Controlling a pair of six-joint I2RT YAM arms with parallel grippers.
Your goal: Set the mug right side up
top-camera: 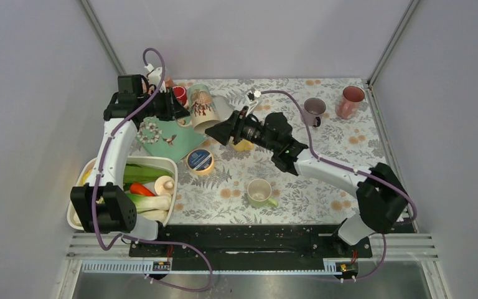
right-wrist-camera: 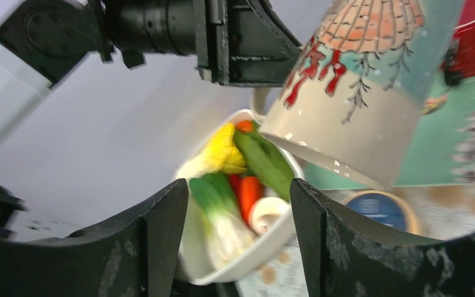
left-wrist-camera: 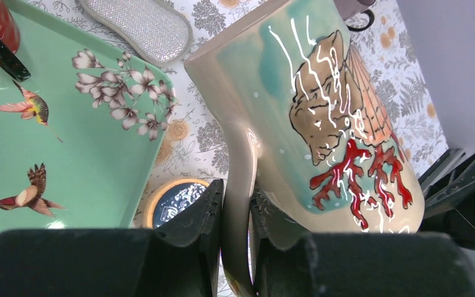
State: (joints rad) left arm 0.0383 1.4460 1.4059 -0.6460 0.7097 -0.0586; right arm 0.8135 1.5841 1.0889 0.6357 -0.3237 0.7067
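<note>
The mug [top-camera: 206, 104] is tall, cream and teal, with a seashell and red coral painted on it. It hangs tilted above the back left of the table. My left gripper [left-wrist-camera: 236, 210] is shut on the mug's handle [left-wrist-camera: 238, 179], one finger on each side. The mug's body [left-wrist-camera: 321, 105] takes up the upper middle and right of the left wrist view. My right gripper [top-camera: 215, 129] stands open just in front of the mug, nothing between its fingers. In the right wrist view the mug [right-wrist-camera: 359, 93] is up and to the right of the open right gripper [right-wrist-camera: 240, 204], not touching it.
Under the mug lies a green bird-pattern tray [top-camera: 180, 146] with a red mug [top-camera: 179, 94] by it. A tape roll [top-camera: 200, 161] lies nearby, and a white bowl [top-camera: 155, 159] of vegetables sits front left. A green mug [top-camera: 260, 192], purple mug [top-camera: 314, 111] and pink cup [top-camera: 350, 101] stand elsewhere.
</note>
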